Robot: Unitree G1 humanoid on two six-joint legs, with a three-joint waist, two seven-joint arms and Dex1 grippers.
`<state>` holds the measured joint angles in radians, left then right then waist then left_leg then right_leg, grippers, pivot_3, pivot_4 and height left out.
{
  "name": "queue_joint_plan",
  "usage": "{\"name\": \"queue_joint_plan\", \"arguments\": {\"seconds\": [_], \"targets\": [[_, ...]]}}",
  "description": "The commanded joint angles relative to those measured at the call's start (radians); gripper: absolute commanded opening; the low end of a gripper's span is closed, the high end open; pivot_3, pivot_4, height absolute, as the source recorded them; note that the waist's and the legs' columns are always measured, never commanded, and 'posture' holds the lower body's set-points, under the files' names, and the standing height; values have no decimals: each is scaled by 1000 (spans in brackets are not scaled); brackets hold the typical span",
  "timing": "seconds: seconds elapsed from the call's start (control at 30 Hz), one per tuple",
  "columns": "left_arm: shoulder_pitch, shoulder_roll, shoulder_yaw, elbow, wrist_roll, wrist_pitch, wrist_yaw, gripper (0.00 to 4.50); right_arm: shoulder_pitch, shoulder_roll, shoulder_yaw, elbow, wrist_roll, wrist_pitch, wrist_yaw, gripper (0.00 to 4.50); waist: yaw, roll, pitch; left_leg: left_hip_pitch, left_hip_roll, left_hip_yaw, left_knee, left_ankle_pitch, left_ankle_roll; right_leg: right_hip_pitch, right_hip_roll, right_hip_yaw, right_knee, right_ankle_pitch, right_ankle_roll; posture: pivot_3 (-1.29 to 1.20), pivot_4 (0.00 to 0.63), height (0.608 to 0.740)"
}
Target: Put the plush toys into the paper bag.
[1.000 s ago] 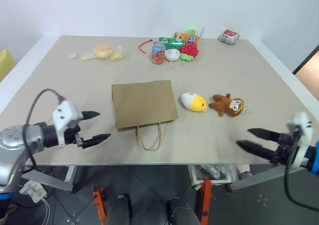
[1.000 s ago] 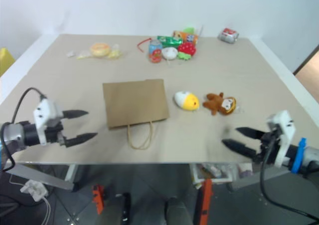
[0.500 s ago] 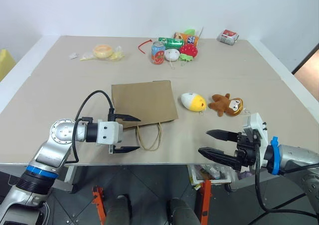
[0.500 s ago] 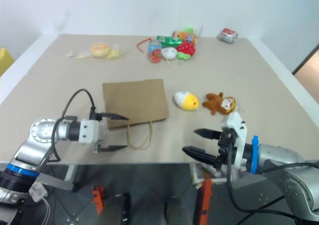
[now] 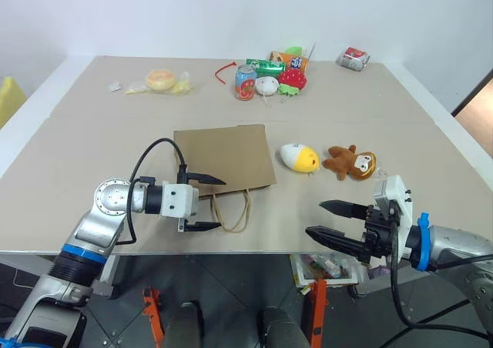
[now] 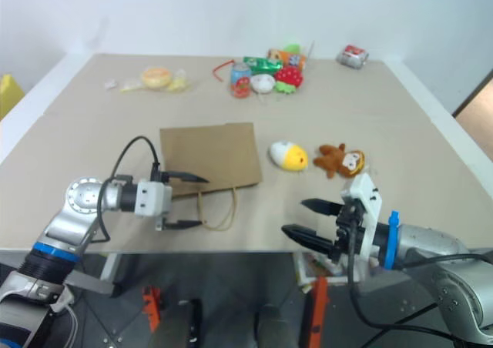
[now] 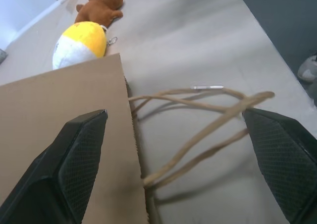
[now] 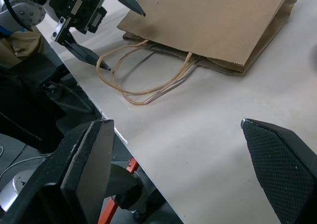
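The paper bag [image 5: 223, 162] lies flat on my bench [image 5: 100, 140], plain brown kraft, its mouth toward me and its two thin loop handles [image 5: 232, 210] sprawled on the surface near the front edge. Just to its right sits the egg-shaped plush toy [image 5: 299, 157], white at one end and yellow at the other, and just right of that the brown monkey [image 5: 350, 162] with its tan face, lying on the bench. Both toys are outside the bag.

My left pincer [image 5: 206, 203] is spread wide and grasping nothing; it points to the right, one finger over the bag's near left corner and the other beside the handles by the bench edge. My right pincer [image 5: 326, 220] is also released and empty, fingers wide apart, hanging at the front edge of the bench, nearer me than the monkey.

From my head I also see a cluster at the far side: a drink can [image 5: 245, 81], a red strawberry toy [image 5: 292, 78], a small white round toy [image 5: 266, 85], and a wrapped bun [image 5: 160, 79] off to the left. My left wrist view brings in the sawtooth cut of the bag's mouth and the handles crossing each other, with the two toys beyond. My right wrist view shows the folded pleat along the bag's side and my left pincer by the handles.
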<state>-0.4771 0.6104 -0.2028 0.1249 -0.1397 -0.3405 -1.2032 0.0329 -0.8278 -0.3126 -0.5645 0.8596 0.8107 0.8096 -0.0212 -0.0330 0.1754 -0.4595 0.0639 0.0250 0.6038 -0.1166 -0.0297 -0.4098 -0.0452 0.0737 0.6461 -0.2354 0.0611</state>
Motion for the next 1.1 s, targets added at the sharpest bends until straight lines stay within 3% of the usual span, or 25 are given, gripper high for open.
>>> {"name": "queue_joint_plan", "arguments": {"seconds": [0.03,0.33,0.57,0.73,0.87,0.9,0.97,1.0,1.1], "targets": [[-32,-19,-9,46,-2,-49,-9,3201,1,8,-9,-35,17,-16,-6,4500,0,0,0,0,0,0,0,0,0,0,0,0,0,0,0,0,150,740],[-49,-39,-11,72,-15,-50,-20,9,-12,16,2,-32,14,-19,-16,4500,0,0,0,0,0,0,0,0,1,0,0,0,0,0,0,0,150,740],[-48,-60,21,29,-77,56,1,9,-17,17,1,-22,13,-20,-12,4500,0,0,0,0,0,0,0,0,1,1,0,0,0,0,0,0,150,740],[-53,-91,67,-46,-186,242,54,9,-59,49,5,12,19,-17,-51,4500,0,0,0,0,0,-1,0,1,1,1,0,0,0,0,0,0,150,740],[-62,-116,98,-94,-255,351,98,0,-94,83,3,26,47,-13,-71,2931,-1,0,0,0,0,-2,1,1,1,1,1,0,0,1,1,0,150,740],[-64,-119,102,-100,-263,367,103,0,-97,86,4,28,44,-10,-73,2832,-1,0,0,0,0,-1,1,1,1,1,1,0,0,1,1,0,150,740],[-70,-121,112,-113,-279,398,115,0,-111,96,11,35,46,-3,-81,2020,-1,0,0,0,0,-2,1,1,1,1,2,0,0,1,1,0,150,740],[-71,-121,115,-120,-282,410,118,0,-116,99,18,36,48,-3,-85,1920,-1,0,0,0,0,-3,1,1,1,1,2,0,0,1,1,0,150,740],[-70,-121,116,-135,-285,427,124,0,-126,109,46,30,40,-7,-88,774,-1,0,0,0,0,-3,1,1,1,1,2,0,0,1,1,0,150,740]]}}
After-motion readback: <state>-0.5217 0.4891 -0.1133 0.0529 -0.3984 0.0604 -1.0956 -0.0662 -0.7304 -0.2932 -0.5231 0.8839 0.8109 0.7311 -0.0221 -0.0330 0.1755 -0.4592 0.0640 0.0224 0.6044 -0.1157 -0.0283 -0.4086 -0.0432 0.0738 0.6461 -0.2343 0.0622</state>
